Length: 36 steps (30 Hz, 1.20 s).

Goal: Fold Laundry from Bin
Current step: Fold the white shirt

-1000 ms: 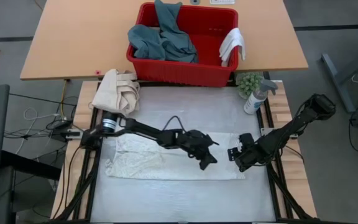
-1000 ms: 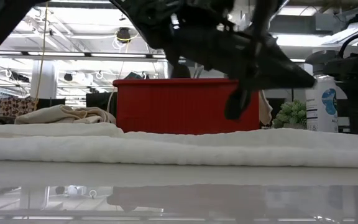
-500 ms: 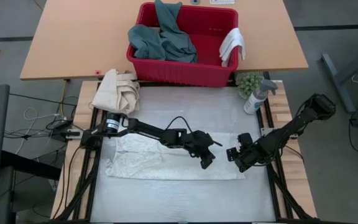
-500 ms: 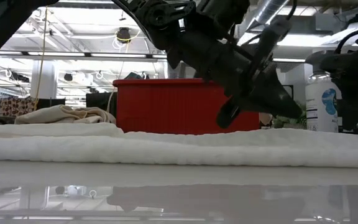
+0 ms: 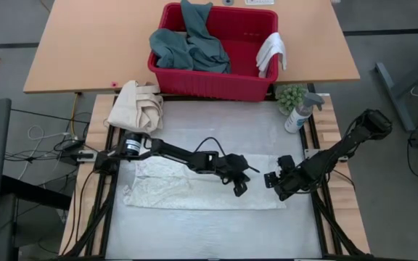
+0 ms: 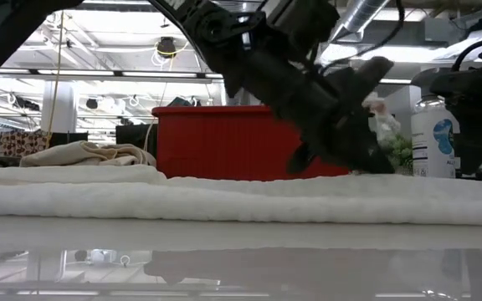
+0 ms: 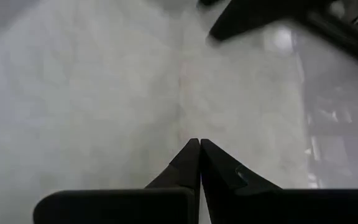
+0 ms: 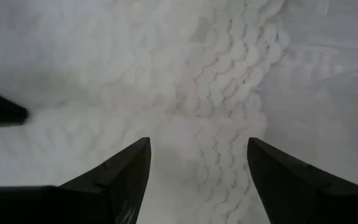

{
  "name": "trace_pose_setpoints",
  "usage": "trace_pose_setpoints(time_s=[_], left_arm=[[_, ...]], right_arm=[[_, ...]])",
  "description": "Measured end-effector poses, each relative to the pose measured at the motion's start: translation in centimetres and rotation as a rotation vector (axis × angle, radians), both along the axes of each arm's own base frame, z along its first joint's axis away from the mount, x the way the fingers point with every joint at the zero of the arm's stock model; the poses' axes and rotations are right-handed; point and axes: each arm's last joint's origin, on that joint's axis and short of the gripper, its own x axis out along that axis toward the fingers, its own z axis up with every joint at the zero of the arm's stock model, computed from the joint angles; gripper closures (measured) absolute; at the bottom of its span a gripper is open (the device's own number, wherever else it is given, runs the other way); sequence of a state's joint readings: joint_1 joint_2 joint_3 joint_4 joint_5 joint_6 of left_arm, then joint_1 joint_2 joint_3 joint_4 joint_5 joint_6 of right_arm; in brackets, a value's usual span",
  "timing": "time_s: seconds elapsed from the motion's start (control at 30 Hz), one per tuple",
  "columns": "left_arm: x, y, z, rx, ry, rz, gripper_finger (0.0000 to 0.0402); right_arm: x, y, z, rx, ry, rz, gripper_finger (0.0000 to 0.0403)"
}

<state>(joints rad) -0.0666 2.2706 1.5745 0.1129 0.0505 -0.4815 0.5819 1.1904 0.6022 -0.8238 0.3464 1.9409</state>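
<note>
The white textured towel point(image 5: 187, 185) lies flat on the table in a long folded strip. My left gripper point(image 5: 239, 188) is shut, and its tips are low over the towel's right part point(image 7: 199, 143). My right gripper point(image 5: 273, 183) is open over the towel's right end point(image 8: 185, 74). The red bin point(image 5: 209, 83) stands at the far edge of the table. It holds the teal-green garment point(image 5: 191, 47), and the small white cloth point(image 5: 271, 52) hangs over its right rim. The khaki trousers are out of view. My left gripper has its shut fingertips point(image 6: 379, 165) slanting down at the towel's top surface, near its right end. I cannot tell whether they touch it.
A cream canvas bundle point(image 5: 140, 105) lies at the table's far left corner. A spray bottle point(image 5: 300, 112) and a small green plant point(image 5: 290, 96) stand at the far right, beside the bin. Bare table surface point(image 5: 209, 232) lies on the near side of the towel.
My left gripper has gone down toward the towel and tipped more steeply, staying shut. The towel has kept still.
</note>
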Motion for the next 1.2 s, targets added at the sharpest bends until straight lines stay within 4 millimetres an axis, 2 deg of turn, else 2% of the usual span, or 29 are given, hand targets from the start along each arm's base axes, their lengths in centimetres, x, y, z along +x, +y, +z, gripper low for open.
trace_pose_setpoints(time_s=[0.13,0.53,0.77,0.97,1.07,1.2], left_arm=[[0.1,-0.1,-1.0,-0.027,0.019,-0.021,0.0401],[-0.1,1.3,-1.4,0.056,0.06,0.044,0.0401],[-0.1,1.8,-1.5,0.062,0.074,0.052,0.0401],[-0.2,1.7,-1.6,0.064,0.082,0.022,0.0401],[-0.2,1.7,-0.3,0.044,0.047,-0.013,0.0401],[0.1,1.4,4.3,0.035,-0.099,-0.026,0.0401]], right_arm=[[-0.1,-0.1,0.0,-0.005,0.008,0.001,0.0111],[-0.2,-0.1,-0.1,-0.01,0.02,0.007,0.0111],[-0.8,-0.3,-2.8,0.057,-0.037,-0.022,0.0111],[-1.0,-0.8,-3.5,0.045,-0.028,-0.02,0.0111],[-0.8,-1.1,-3.6,0.047,-0.017,-0.011,0.0111],[-0.5,-1.6,-3.6,0.037,-0.004,0.0,0.0111]])
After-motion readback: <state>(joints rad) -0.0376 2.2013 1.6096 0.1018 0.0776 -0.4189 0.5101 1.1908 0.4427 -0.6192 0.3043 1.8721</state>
